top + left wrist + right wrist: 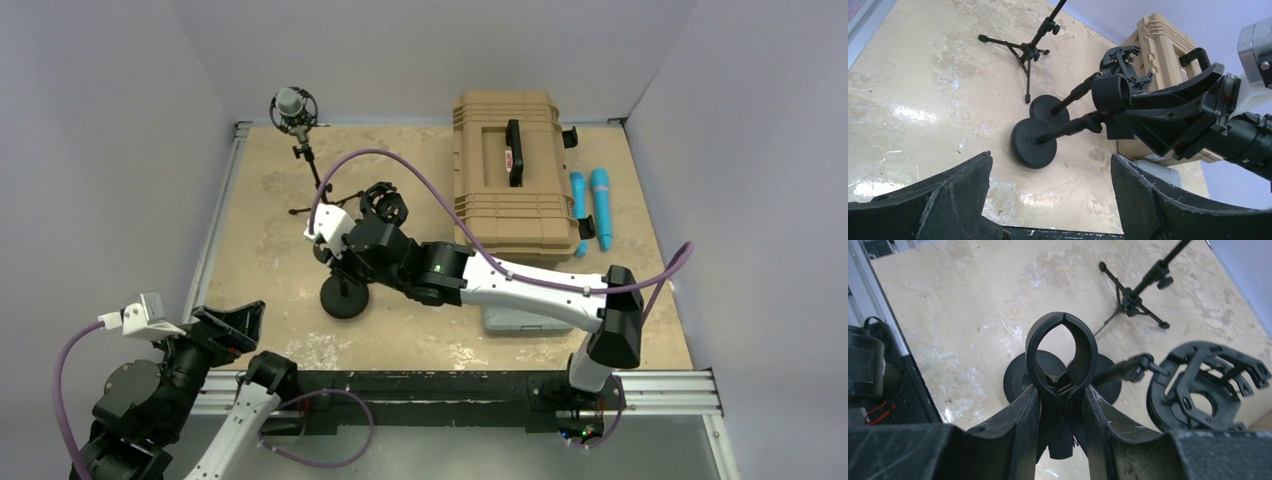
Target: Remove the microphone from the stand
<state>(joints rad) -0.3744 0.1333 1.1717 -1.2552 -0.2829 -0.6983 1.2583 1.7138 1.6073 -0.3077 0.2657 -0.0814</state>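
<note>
Microphone sits well beyond right hand, which pinches clip.

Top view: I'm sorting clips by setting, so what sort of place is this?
Probably a lab robot test cell: a worn tabletop boxed in by plain white panels, with staged props, a microphone on its stand and a tan case.

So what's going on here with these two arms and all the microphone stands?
The right gripper is clamped on the empty black clip of a small round-based stand near the middle of the table. The left gripper sits open at the near left edge, holding nothing. The grey microphone sits in its cradle on the tripod stand at the back, not yet removed.
</note>
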